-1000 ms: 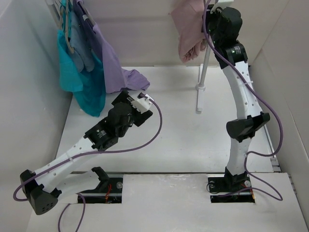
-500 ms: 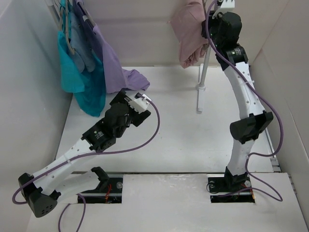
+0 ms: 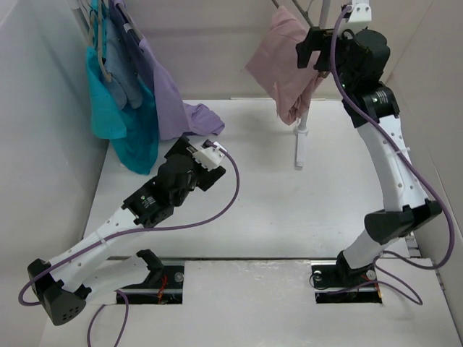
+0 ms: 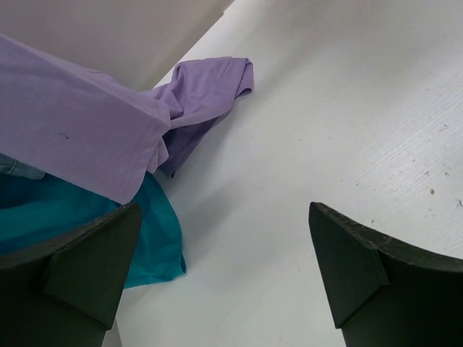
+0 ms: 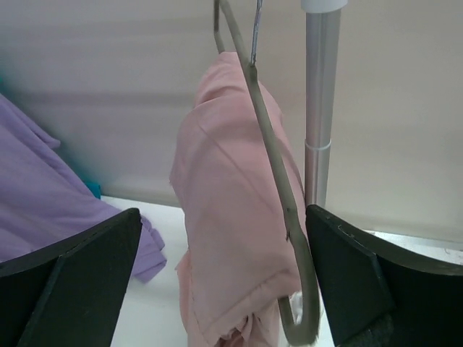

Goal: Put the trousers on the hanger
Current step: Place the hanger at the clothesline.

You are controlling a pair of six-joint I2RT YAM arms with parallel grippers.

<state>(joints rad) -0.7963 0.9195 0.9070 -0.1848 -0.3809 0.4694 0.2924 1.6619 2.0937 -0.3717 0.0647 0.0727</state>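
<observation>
One right gripper (image 5: 223, 238), jaws wide, faces trousers (image 5: 217, 181) draped over hanger (image 5: 271, 152).

Your white table (image 3: 268, 217) carries the crumpled end of the lavender garment (image 4: 206, 83), ahead and left of the left gripper (image 4: 224, 210). Nearer on that side, the teal garment (image 4: 159, 246) seems to touch down too. The stand (image 3: 299, 131) is footed below the right gripper (image 3: 309, 49).

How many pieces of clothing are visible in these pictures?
4: teal garment, blue-grey garment and lavender garment hang far left; the trousers hang on the hanger, far right. Others may be hidden.
</observation>
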